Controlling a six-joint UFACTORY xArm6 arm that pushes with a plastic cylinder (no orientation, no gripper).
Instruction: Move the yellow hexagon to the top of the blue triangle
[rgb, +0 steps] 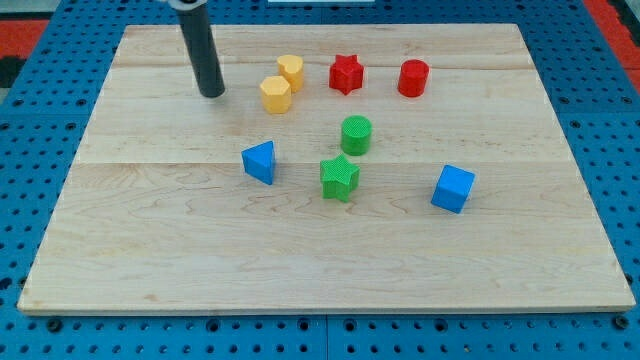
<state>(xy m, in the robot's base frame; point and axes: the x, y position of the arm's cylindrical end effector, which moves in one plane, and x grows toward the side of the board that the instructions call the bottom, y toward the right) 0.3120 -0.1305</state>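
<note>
Here my tip (211, 94) rests on the wooden board (150, 230) in the upper left of the frame, at the lower end of a dark rod that comes in from the top edge. It is a bare rod end with nothing to open or close, and it touches no block. The nearest block is the yellow hexagon (276, 94), a little to the tip's right at about the same height in the frame, with a clear strip of board between them. Just above and to the right of the hexagon, almost touching it, sits a second yellow block (291, 71) whose shape I cannot make out for sure. Further right along the top stand a red star (345, 74) and then a red cylinder (413, 77). The blue triangle (260, 161) lies below the hexagon, near the middle of the frame and well apart from it. To its right are a green cylinder (356, 134) and, just below that, a green star (339, 178). A blue cube (453, 188) sits alone at centre right.
</note>
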